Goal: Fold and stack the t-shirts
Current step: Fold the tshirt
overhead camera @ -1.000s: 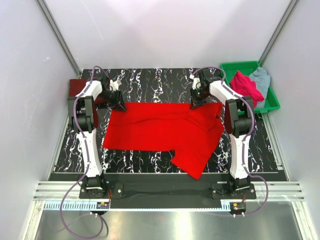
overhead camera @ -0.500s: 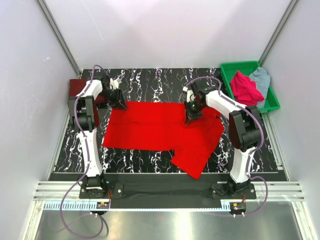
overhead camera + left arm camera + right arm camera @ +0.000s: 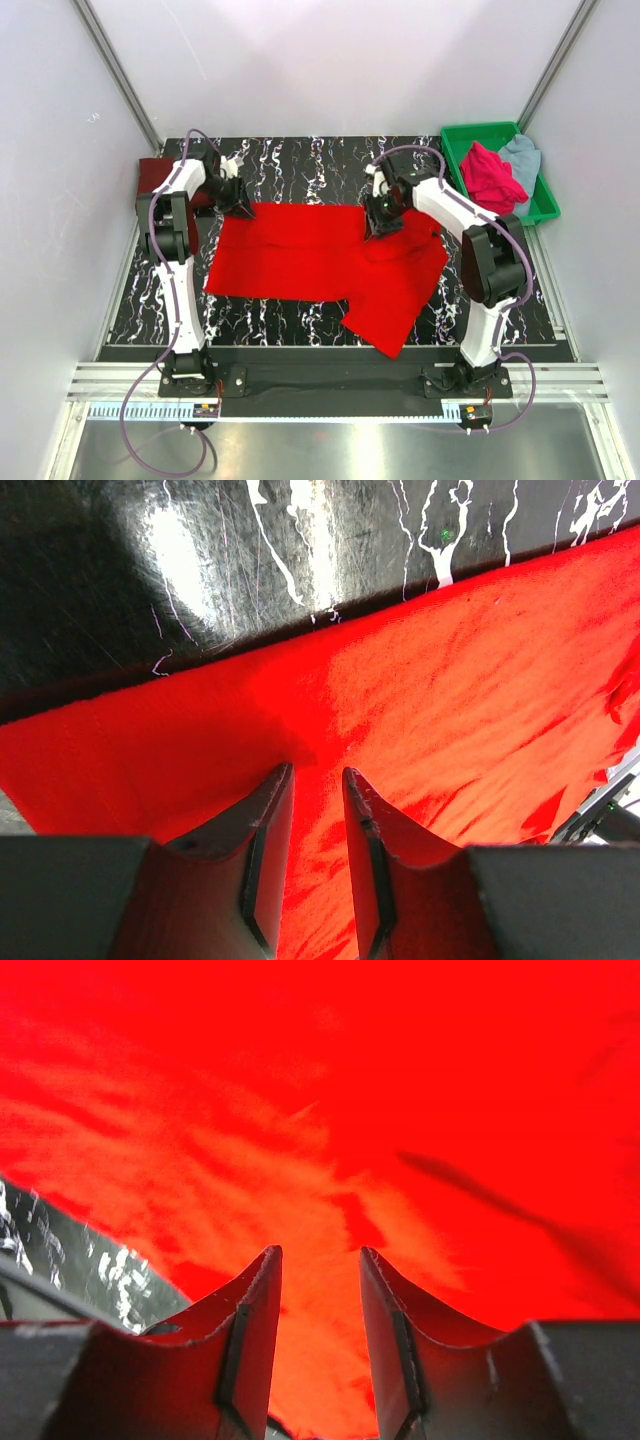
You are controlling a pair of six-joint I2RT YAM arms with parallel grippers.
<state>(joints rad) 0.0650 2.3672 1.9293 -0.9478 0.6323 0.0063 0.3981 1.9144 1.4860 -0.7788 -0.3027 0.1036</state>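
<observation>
The bright red t-shirt (image 3: 300, 262) lies spread across the black marbled table (image 3: 300, 165). Its right part hangs down toward the front edge. My left gripper (image 3: 240, 208) sits at the shirt's upper left corner, jaws slightly apart over flat red cloth (image 3: 450, 680), nothing pinched between them (image 3: 315, 770). My right gripper (image 3: 377, 225) hovers over the shirt's upper right part, where a flap is folded inward. Its jaws stand open above the red cloth (image 3: 300, 1080), with nothing held (image 3: 318, 1250). The dark maroon t-shirt (image 3: 155, 175) lies at the far left.
A green tray (image 3: 495, 133) at the back right holds the magenta-pink t-shirt (image 3: 492, 175) and the pale grey-blue t-shirt (image 3: 523, 155). White walls and metal rails enclose the table.
My right gripper carried the shirt's upper right corner leftward and inward, then opened and let it go. The left gripper stayed in place.
</observation>
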